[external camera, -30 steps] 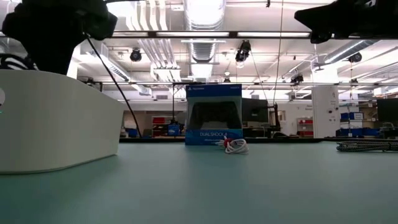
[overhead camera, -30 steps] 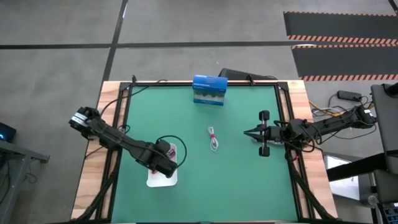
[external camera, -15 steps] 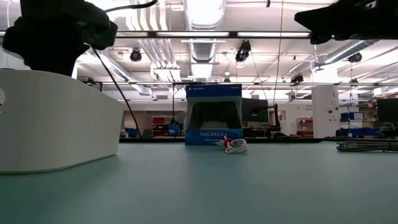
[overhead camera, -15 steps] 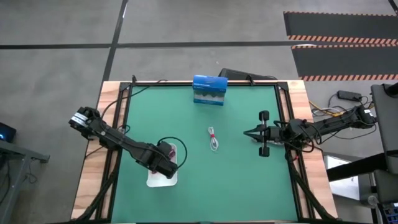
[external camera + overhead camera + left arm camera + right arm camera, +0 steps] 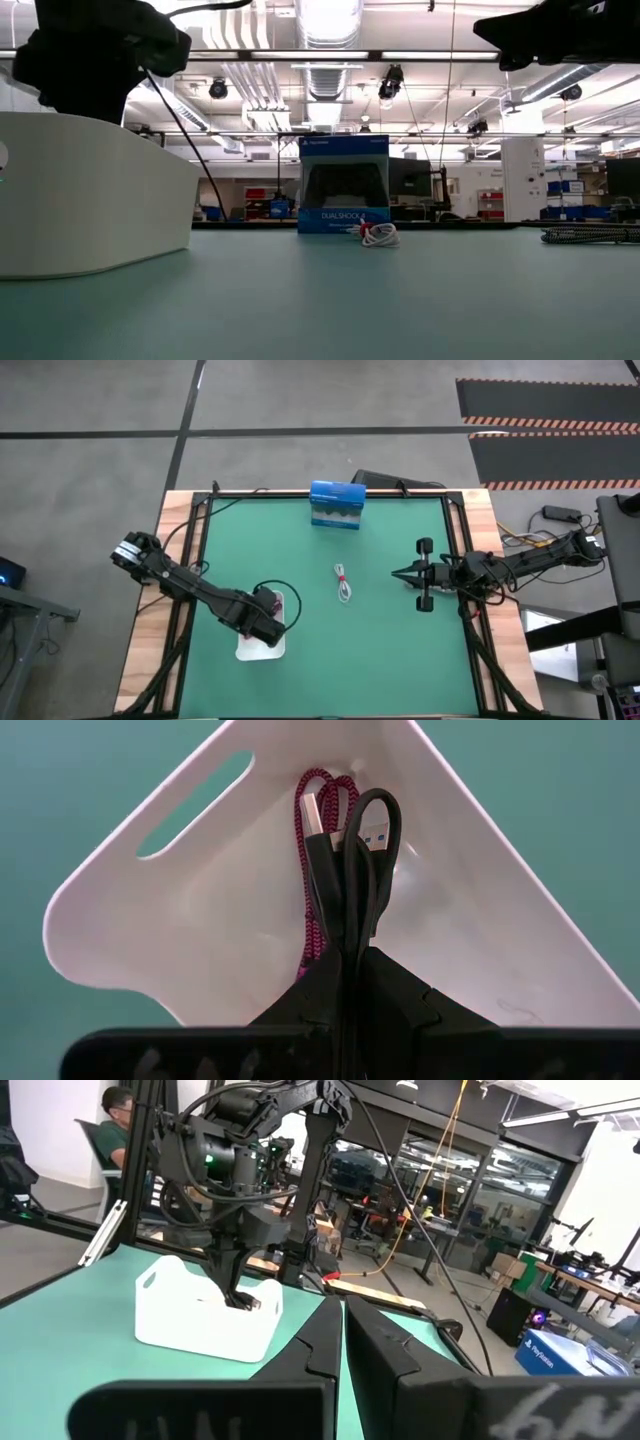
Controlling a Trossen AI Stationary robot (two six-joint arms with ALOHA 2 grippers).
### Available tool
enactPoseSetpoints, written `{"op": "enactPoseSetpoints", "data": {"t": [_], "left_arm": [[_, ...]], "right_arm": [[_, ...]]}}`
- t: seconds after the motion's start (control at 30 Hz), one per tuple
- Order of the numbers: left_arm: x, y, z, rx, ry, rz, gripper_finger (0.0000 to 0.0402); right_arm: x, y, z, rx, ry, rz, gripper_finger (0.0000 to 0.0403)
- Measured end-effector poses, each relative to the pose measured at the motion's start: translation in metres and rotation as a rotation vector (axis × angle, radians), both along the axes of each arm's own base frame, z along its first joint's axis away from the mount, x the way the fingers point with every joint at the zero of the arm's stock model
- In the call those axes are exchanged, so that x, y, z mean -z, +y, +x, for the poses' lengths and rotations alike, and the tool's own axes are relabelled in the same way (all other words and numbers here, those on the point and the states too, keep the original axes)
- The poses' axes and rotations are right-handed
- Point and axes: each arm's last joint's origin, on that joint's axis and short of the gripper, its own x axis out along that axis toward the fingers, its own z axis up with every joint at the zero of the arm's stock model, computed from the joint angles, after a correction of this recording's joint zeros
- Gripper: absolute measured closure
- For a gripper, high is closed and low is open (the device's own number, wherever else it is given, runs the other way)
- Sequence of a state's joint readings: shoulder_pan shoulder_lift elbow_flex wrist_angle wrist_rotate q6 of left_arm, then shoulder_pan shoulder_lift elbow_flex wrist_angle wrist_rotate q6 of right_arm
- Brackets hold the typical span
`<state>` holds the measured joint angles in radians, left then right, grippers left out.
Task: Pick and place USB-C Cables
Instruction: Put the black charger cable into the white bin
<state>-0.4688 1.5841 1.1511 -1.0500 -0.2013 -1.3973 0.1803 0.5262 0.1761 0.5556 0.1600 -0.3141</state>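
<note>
Blue box (image 5: pixel 336 505) upright at green table's (image 5: pixel 400 650) far edge; seated person (image 5: pixel 112 1125) beyond table.

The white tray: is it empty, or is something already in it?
Not empty. A pink-red cable lies inside the white tray, and the left gripper holds a black cable over it.

I see a glossy black cable (image 5: pixel 365 860) and a pink-red braided cable (image 5: pixel 312 920) over my white tray (image 5: pixel 200 920), a white cable (image 5: pixel 345 590) on the green mat (image 5: pixel 400 650), and a blue box (image 5: pixel 336 505).
</note>
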Motion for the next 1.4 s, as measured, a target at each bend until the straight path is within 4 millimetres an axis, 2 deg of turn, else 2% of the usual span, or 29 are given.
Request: {"op": "enactPoseSetpoints", "data": {"t": [0.13,0.63,0.97,1.4], "left_arm": [[0.000,-0.002,-0.001,0.038,-0.002,0.020,0.0384],[0.001,-0.011,-0.006,0.388,0.032,0.129,0.0384],[0.017,-0.006,-0.015,0.500,0.111,0.169,0.0384],[0.018,-0.006,-0.011,0.563,0.075,0.219,0.0384]], "right_arm": [[0.000,0.000,0.000,0.000,0.000,0.000,0.0394],[0.000,0.000,0.000,0.000,0.000,0.000,0.0394],[0.000,0.000,0.000,0.000,0.000,0.000,0.0394],[0.000,0.000,0.000,0.000,0.000,0.000,0.0394]]}}
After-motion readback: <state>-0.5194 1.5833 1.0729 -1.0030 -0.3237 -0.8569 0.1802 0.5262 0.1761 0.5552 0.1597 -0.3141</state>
